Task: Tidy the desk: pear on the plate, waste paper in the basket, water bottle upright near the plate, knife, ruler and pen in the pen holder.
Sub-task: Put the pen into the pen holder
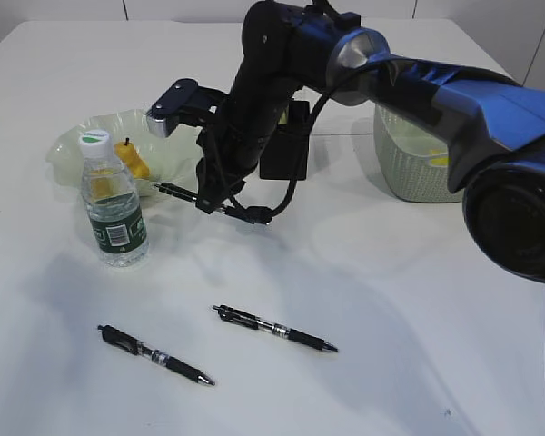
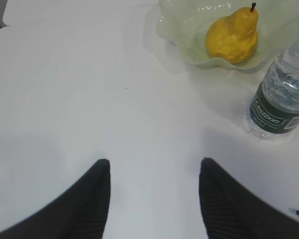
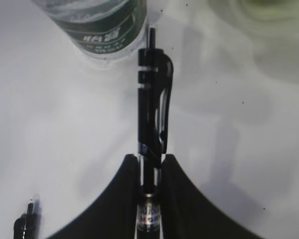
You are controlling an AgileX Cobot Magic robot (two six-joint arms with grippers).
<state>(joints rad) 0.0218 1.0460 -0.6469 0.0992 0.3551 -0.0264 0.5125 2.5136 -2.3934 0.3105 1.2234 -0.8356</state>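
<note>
Gripping a black pen point(image 3: 152, 124) in the right claw point(image 3: 149, 167), the left claw point(image 2: 154, 169) gapes empty above the desk point(image 2: 89, 99).

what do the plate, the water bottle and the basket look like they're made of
Plate: pale green and translucent with a wavy ruffled rim, probably glass, possibly plastic.
Water bottle: clear thin plastic; water shows through, with a dark green label.
Basket: matte sage green, apparently moulded plastic, its sides patterned like weave.
</note>
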